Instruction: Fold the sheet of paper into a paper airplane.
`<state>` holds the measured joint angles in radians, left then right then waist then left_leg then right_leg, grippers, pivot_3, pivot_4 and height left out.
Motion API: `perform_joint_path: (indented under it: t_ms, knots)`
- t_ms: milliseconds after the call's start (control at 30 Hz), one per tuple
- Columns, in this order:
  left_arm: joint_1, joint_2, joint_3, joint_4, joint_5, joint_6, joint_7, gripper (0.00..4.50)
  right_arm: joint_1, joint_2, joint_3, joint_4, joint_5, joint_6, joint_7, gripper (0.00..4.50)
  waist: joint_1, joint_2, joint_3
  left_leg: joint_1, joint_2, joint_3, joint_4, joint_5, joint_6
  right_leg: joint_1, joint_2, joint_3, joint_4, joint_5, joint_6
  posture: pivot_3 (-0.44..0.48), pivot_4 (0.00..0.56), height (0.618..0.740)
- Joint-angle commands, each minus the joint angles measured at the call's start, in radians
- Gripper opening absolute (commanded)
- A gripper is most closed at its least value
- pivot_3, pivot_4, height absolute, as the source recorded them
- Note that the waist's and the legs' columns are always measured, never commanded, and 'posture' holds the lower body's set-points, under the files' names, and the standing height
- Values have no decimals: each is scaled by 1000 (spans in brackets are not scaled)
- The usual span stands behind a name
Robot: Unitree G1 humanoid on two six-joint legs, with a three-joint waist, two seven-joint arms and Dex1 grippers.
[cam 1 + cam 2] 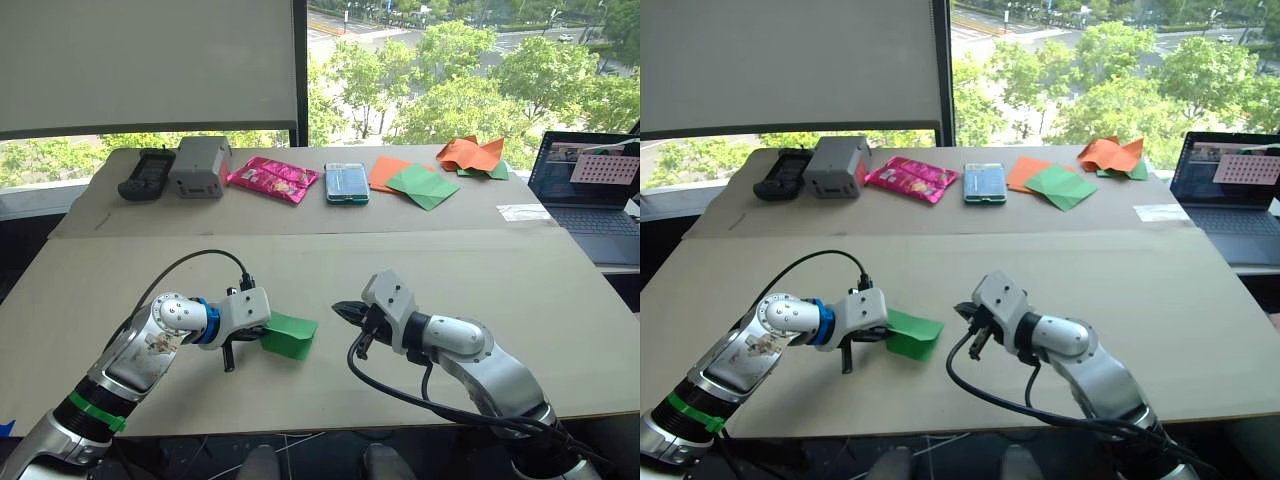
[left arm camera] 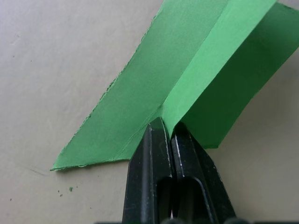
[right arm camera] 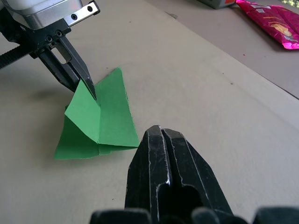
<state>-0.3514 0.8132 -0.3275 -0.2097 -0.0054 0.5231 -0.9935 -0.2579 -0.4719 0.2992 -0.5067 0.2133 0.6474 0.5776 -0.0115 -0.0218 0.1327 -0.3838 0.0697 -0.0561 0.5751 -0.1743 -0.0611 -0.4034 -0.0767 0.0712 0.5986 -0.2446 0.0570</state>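
Note:
The sheet of paper is folded into a small bright green paper airplane point(image 1: 290, 335), a wedge with layered flaps lying on the near table. My left gripper point(image 1: 252, 338) is shut on its raised centre fold point(image 2: 187, 100); the flaps point(image 3: 100, 122) spread to either side. A short way to the airplane's right is my right gripper point(image 1: 342, 309), shut on nothing and pointing toward it without touching.
Along the far table lie a black handset point(image 1: 146, 173), a grey box point(image 1: 199, 166), a pink snack bag point(image 1: 272, 179), a teal case point(image 1: 346, 183), flat orange and green sheets point(image 1: 415, 182) and a crumpled orange-and-green heap point(image 1: 474, 156). A laptop point(image 1: 590, 190) stands at right.

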Motion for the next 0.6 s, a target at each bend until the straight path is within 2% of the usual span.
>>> perform_joint_path:
  t_ms: [33,133,200,300,333,400,600]
  knots:
    - [1,-3,34,13,-28,-34,-21,1512,-11,9,-2,-10,-9,-53,9,1266,-2,0,0,0,0,0,0,0,0,0,0,0,-1,0,0,0,150,718]
    - [13,14,119,-12,-113,-21,-62,2477,-8,10,14,-16,-7,-92,40,2248,-5,-1,1,-1,0,0,0,0,0,-1,0,0,-3,0,0,0,150,718]
    - [25,34,162,-25,-154,-22,-89,2535,-10,-2,36,-18,-21,-119,63,3024,-5,-2,1,-2,0,0,0,1,1,-1,0,0,-2,0,0,0,150,718]
    - [109,94,326,-66,-330,28,-201,2535,6,11,72,-23,-15,-170,95,4043,-13,-2,1,-1,0,0,-1,4,6,-1,0,0,-1,0,0,0,150,718]
    - [150,118,360,-52,-344,7,-227,2535,9,9,110,-16,-40,-200,110,4367,-19,-2,1,-1,1,0,-2,4,7,-1,0,0,-1,0,0,0,150,718]
    - [203,155,384,-9,-318,-71,-243,2535,6,11,166,13,-86,-237,119,4438,-25,-1,1,1,1,0,-2,4,7,-1,0,0,-1,0,0,0,150,718]
    - [196,105,472,107,-380,-29,-176,2535,-17,85,192,173,-182,-364,64,4438,-18,-2,3,-1,1,0,-2,-1,-1,-2,0,-1,-4,0,0,0,150,718]
